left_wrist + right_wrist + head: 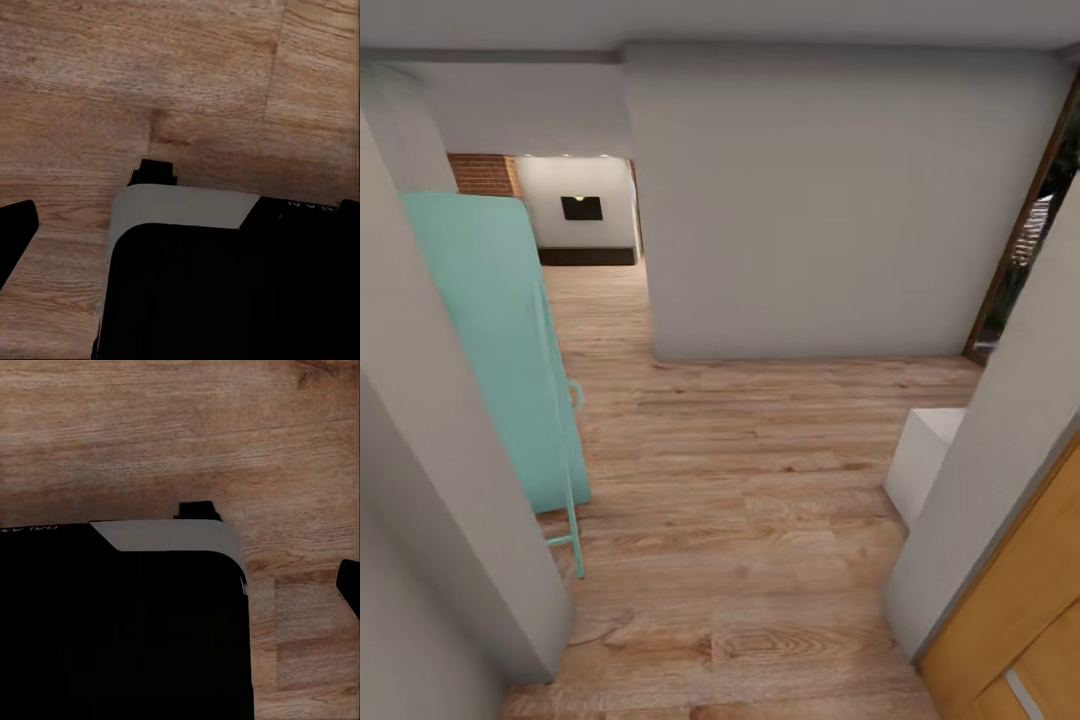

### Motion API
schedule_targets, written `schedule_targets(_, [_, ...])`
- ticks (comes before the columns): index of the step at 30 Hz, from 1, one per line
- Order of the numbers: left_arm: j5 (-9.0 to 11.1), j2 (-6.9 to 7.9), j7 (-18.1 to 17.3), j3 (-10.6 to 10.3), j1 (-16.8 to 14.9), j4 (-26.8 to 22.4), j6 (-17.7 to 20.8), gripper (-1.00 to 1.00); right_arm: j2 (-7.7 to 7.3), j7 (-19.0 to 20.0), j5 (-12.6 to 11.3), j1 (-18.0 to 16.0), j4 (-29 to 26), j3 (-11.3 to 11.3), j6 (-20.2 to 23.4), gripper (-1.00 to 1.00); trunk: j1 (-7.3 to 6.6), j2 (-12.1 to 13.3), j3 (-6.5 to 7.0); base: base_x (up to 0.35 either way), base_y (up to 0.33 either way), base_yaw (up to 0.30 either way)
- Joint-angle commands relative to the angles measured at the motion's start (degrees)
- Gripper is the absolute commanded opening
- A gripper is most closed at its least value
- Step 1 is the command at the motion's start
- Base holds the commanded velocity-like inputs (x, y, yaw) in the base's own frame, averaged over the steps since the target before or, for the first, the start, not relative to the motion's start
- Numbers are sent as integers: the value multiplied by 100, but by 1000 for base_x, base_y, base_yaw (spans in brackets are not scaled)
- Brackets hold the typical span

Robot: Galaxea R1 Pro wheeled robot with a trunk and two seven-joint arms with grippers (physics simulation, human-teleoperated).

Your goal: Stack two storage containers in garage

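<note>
No storage container shows in any of the pictures. I stand in a corridor with a light wood-plank floor. In the left wrist view my left gripper hangs over my black, white-edged base, and one dark fingertip sits far out at the picture's edge with nothing held. The right gripper hangs the same way in the right wrist view, its one visible fingertip also far out and empty.
A mint-green panel stands along the grey wall at left. A grey wall block faces me, with a passage left of it toward a brick wall. At right are a white box, a light-wood door and a wood-framed glass door.
</note>
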Motion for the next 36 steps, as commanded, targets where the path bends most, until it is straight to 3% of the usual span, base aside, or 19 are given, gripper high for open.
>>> schedule_targets(1, [48,-65,-6,1,37,-1,6,100,7,-3,-44,-6,17,45,-27,100,3,-3,-6,323,0,0])
schedule_targets(5, [42,-305,-6,0,125,-1,4,100,8,-4,-45,-6,17,45,-26,100,3,-3,-6,323,0,0])
schedule_targets(10, [37,-375,-6,-2,157,-1,3,100,11,-5,-51,-6,17,47,-19,100,3,-3,-6,323,0,0])
schedule_targets(36, [44,-350,-6,-3,280,-3,-6,100,10,-56,-57,-6,22,47,8,100,3,-3,-6,323,0,0])
